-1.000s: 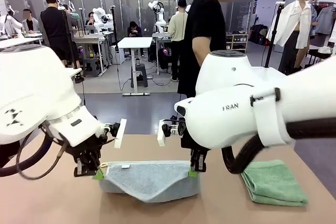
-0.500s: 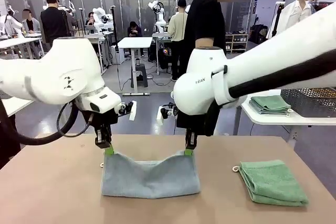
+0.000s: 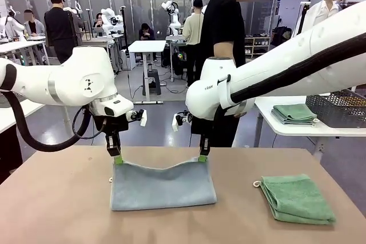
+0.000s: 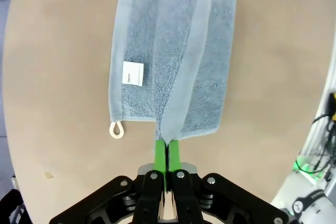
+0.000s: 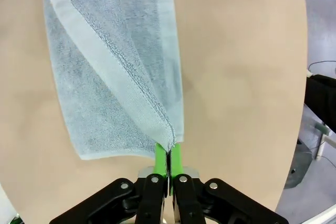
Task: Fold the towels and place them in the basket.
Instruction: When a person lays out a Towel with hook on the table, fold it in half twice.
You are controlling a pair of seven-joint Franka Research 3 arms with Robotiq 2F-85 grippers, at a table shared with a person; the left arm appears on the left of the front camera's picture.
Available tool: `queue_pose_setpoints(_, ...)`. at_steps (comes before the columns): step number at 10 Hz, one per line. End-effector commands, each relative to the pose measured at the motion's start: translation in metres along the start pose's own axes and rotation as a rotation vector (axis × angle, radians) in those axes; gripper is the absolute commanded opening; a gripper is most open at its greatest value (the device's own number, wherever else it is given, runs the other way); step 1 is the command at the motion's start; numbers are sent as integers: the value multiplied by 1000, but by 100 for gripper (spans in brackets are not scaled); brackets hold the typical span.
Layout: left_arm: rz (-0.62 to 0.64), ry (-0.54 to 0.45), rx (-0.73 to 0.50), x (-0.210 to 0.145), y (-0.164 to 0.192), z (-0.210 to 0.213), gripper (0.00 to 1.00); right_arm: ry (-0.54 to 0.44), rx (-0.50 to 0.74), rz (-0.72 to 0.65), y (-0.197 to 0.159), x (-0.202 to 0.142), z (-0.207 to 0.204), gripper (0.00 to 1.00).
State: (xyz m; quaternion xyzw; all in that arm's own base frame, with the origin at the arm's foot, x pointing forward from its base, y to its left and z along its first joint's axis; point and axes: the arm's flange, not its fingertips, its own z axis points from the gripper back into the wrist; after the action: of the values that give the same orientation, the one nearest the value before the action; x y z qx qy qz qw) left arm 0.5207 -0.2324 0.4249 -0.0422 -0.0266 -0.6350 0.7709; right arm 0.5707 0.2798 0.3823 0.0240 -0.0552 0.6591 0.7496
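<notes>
The left gripper (image 3: 118, 159) is pinched tight on one far corner of the blue-grey towel (image 3: 163, 186). In the left wrist view the green pads (image 4: 161, 150) press together with the cloth edge caught between them, and the towel (image 4: 173, 51) runs away toward 12 o'clock over the tan table (image 4: 58, 77). A white label (image 4: 133, 73) sits on the towel's under layer, and a small white loop (image 4: 116, 129) hangs from the corner at 10 o'clock from the pads.

The right gripper (image 3: 202, 158) is likewise clamped on the other far corner. In the right wrist view its gripper (image 5: 168, 158) has the corner nipped between closed pads, and the towel (image 5: 115, 66) spreads toward 11 o'clock with its upper layer lifted into a ridge.

In the front view both grippers point down, and the towel's far edge sags between them while the rest lies flat on the middle of the table (image 3: 57, 210). At 3 o'clock from it, well apart, a folded green towel (image 3: 297, 198) rests on the table, its loop (image 3: 257, 184) at the far-left corner. At 1 o'clock from that towel stands a white side table (image 3: 286, 128) bearing another folded green cloth (image 3: 294, 112) and, just beside it, the dark mesh basket (image 3: 337, 110). A person (image 3: 223, 27) in black stands at the table's far side, at 12 o'clock.
</notes>
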Motion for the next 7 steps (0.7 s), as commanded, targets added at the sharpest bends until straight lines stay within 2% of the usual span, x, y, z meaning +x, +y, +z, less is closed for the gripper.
queue_pose_setpoints(1, -22, 1, -44, 5, 3, 4, 0, -24, 35, 1, -9, 0, 0, 0)
queue_pose_setpoints(2, 0, 0, 0, 0, 0, 0, 0, 0, 0, 0, 0, 0, 0, 0)
queue_pose_setpoints(6, 0, 0, 0, 0, 0, 0, 0, 0, 0, 0, 0, 0, 0, 0)
queue_pose_setpoints(7, -2, 2, -10, 2, 1, -3, 2, -12, 8, 4, -4, 5, -3, 4)
